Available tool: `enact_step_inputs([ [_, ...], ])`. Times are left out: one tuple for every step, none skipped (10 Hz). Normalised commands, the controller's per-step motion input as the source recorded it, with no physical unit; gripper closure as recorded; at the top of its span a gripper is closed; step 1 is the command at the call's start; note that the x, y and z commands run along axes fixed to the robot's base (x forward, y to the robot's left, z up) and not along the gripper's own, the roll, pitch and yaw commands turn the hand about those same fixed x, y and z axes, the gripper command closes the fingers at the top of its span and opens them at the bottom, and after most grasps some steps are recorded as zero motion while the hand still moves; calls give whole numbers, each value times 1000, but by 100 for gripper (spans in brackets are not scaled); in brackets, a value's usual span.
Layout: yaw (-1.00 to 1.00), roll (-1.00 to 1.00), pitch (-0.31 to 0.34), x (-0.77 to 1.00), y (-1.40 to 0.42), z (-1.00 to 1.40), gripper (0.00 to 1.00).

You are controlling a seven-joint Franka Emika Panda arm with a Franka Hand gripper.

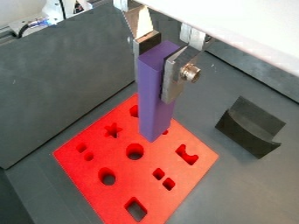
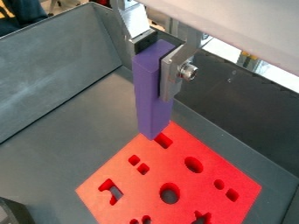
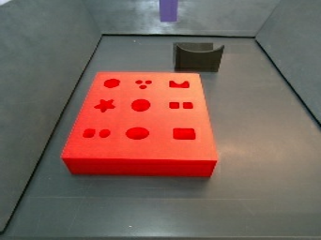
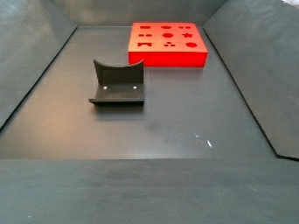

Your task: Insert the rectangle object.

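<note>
My gripper (image 1: 160,59) is shut on the rectangle object (image 1: 156,96), a long purple-blue bar that hangs upright from the silver fingers (image 1: 176,77). It is held high above the red block (image 1: 117,179) with shaped holes. Both wrist views show this; the bar (image 2: 152,96) hangs over the block's (image 2: 176,175) edge region there. In a side view only the bar's lower end (image 3: 170,11) shows at the top edge, well above and behind the red block (image 3: 160,120). The gripper is out of view in both side views.
A dark grey curved holder block (image 3: 198,56) stands on the floor behind the red block, also in a wrist view (image 1: 251,127) and a side view (image 4: 117,83). The red block (image 4: 170,59) lies at the far end in only one side view. Grey walls (image 3: 51,56) ring the floor.
</note>
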Motion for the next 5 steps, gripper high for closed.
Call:
enact_step_inputs([
  [0, -29, -103, 26, -140, -323, 100],
  [-211, 0, -140, 149, -449, -943, 100],
  [-477, 127, -194, 66, -654, -1000, 100],
  [-651, 107, -191, 0, -543, -940, 100],
  [-866, 56, -40, 0, -366, -663, 100],
])
